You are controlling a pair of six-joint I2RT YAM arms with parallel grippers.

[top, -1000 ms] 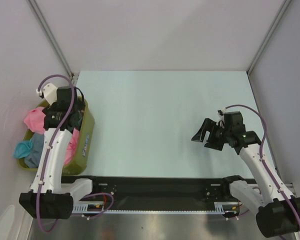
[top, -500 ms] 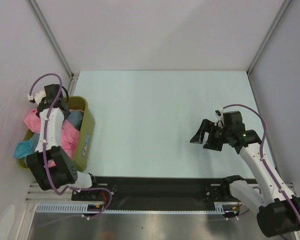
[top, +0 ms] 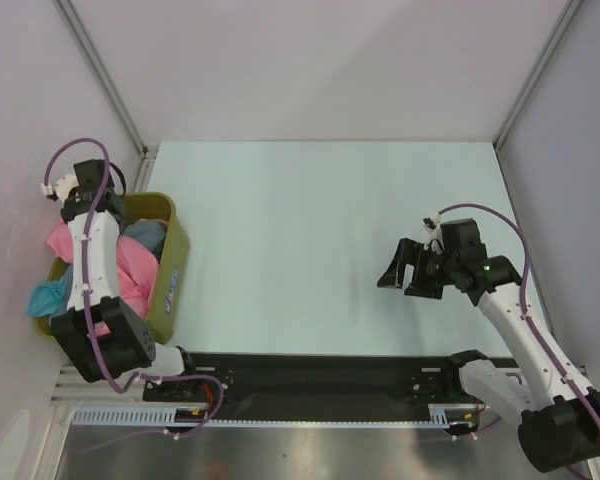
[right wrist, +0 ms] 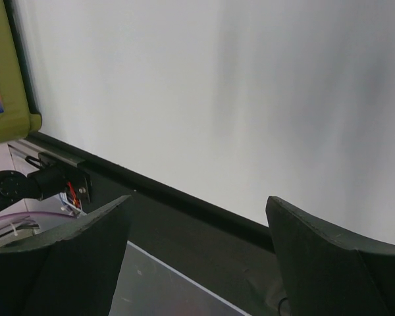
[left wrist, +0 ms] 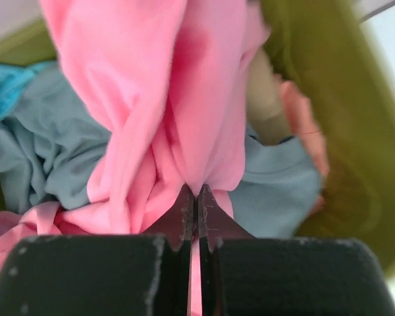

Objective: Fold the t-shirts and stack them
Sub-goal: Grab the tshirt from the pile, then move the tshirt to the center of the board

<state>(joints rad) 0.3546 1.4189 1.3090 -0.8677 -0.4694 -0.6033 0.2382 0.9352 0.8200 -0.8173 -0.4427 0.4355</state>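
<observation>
Currently, left gripper [left wrist: 197, 197] jaws clamp the pink t-shirt [left wrist: 145, 99] above the left bin [left wrist: 336, 118]; right gripper [top: 398, 272] jaws stand open.

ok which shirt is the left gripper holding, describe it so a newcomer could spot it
Find the olive-green bin beside the table's left edge. In its heap of cloth is the pink shirt, pinched by the shut left gripper. Unlike the grey-blue shirt and teal shirt beside it, it is bright pink and gripped.
</observation>
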